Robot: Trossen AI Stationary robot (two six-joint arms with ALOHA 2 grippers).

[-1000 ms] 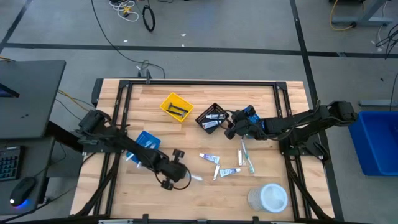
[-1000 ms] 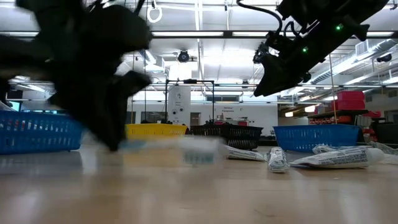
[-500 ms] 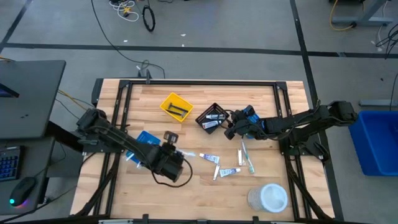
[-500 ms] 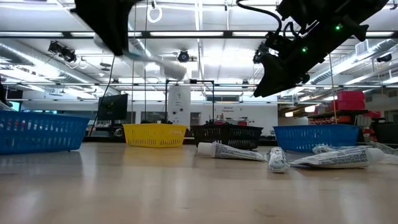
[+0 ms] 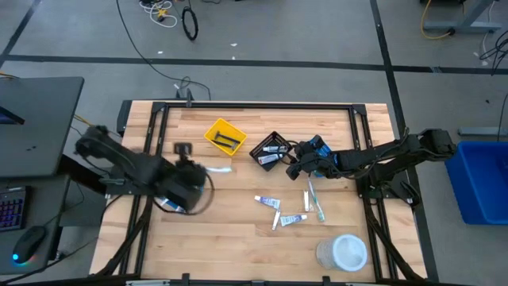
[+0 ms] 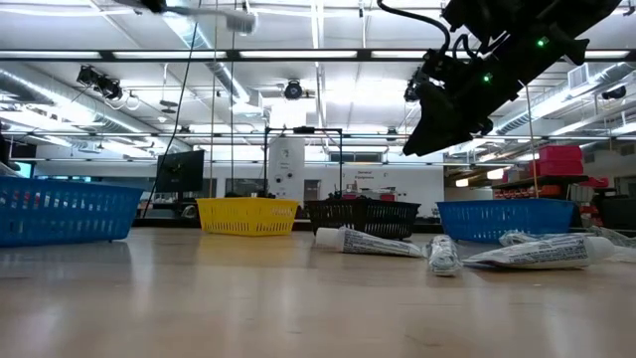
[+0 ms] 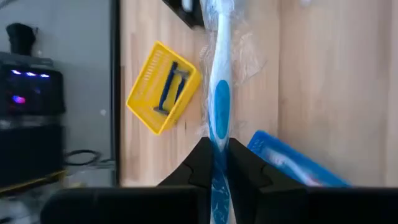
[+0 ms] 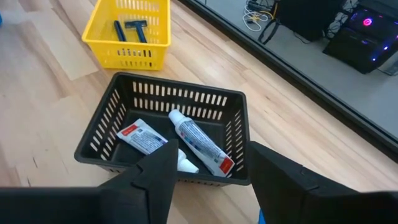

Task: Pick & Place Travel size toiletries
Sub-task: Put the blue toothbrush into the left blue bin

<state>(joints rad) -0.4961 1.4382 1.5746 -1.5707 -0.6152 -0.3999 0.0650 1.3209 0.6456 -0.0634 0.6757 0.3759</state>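
Note:
My left gripper is raised above the table's left part, shut on a pale blue-and-white toothbrush in a clear wrapper. It is over the blue bin and near the yellow bin, which holds dark blue razors. My right gripper hangs open above the table, at the right side of the black bin, in which white tubes lie. More tubes and toothbrushes lie flat on the wood. My left gripper pinches the toothbrush between its two fingers at the handle's lower part. The fingers lie along the brush, which sticks out straight ahead of them. It is lifted clear of the table, roughly level, its free end pointing to the table's right.
A round white tub stands near the table's near right corner. The table's black frame rails run along its edges. A large blue bin sits on the floor to the right. Bare wood lies along the near edge.
My left gripper has risen from the table with the toothbrush and swung toward the far and left edges, from the near middle to above the blue bin. The toothbrush is now lifted clear and high. My right arm has kept still.

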